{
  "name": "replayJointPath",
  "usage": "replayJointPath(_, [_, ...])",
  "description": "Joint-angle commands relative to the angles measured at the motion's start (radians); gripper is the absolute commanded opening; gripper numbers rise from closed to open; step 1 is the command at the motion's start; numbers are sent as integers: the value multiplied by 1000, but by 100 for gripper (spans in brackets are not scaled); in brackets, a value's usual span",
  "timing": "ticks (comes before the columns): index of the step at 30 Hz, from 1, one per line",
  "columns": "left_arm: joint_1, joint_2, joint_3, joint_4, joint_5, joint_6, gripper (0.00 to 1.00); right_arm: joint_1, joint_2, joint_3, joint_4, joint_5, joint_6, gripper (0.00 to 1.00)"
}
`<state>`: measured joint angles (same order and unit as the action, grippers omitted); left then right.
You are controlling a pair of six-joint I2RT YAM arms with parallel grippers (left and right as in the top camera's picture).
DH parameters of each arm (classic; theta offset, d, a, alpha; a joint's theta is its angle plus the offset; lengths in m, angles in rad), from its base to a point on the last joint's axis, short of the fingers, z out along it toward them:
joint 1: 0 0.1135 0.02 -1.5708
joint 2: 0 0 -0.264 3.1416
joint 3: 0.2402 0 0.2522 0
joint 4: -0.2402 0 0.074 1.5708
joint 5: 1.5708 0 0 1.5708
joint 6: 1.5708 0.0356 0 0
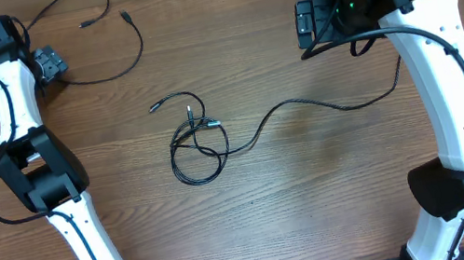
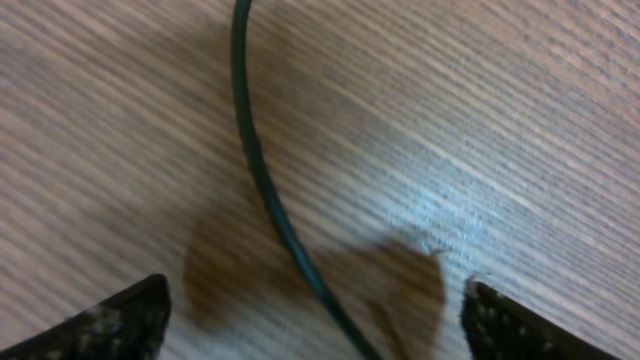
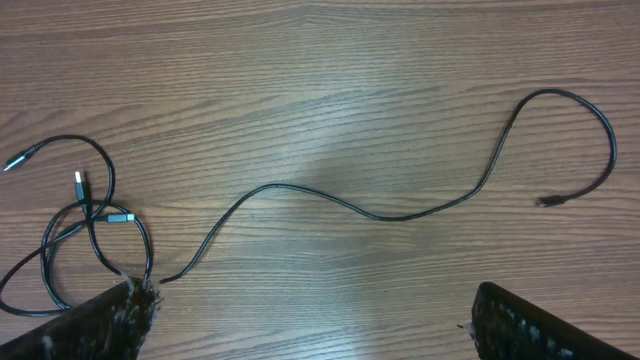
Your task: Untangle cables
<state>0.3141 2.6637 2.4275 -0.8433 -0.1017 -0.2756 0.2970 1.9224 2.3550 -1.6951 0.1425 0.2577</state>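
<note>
Wood table: brown grain, both arms and all the cords sit on it.
Overhead / knot: tangled cables lie mid-table as a few overlapping loops. Three silver-tipped plug ends poke out at the top and upper left.
Overhead / long cable: leaves the knot to the right in a wave and passes under the right arm.
Overhead / loose cable: far-left corner, wide arc, well apart from the knot. Two plug ends lie near each other; one cord or two, cannot tell.
Overhead / left gripper: just beside the lower run of the loose cable.
Overhead / right gripper: far right, well apart from the knot.
Left wrist / left gripper: jaws spread wide, fingertips in the bottom corners, nothing grasped.
Left wrist / loose cable: lies flat on the wood and curves from the top edge down between the fingers, touching neither.
Right wrist / right gripper: jaws released wide, bare wood between them.
Right wrist / tangled cables: lower left. The bottom loops meet the lower-left finger in the picture; contact cannot be told.
Right wrist / long cable: snakes right, hooks round, ends in a small plug.
</note>
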Motion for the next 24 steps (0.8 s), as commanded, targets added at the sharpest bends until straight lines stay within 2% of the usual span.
replayJointPath(1, [3,11,0,24,-10,25,79,3,-25,0,2,14,-5,100])
replayJointPath(3, [5,12,0,34,-10,26,63,3,-25,0,2,14,-5,100])
replayJointPath(6, [13,13,0,36,-11,26,52,3,-25,0,2,14,-5,100])
replayJointPath(9, [27,20,-6,34,-2,25,52,3,-25,0,2,14,-5,100])
replayJointPath(12, [33,32,-6,29,32,35,58,3,-25,0,2,14,-5,100])
replayJointPath(15, [35,50,-6,29,46,49,54,3,-25,0,2,14,-5,100])
replayJointPath(18, [36,59,-6,35,40,53,41,3,-25,0,2,14,-5,100])
replayJointPath(19, [39,59,-6,43,38,68,31,3,-25,0,3,14,-5,100])
replayJointPath(20, [45,57,-3,58,39,93,12,3,-25,0,3,14,-5,100])
replayJointPath(21, [48,56,7,60,39,119,5,3,-25,0,2,14,-5,100])
replayJointPath(24, [63,53,69,43,33,151,4,3,-25,0,3,14,-5,100])
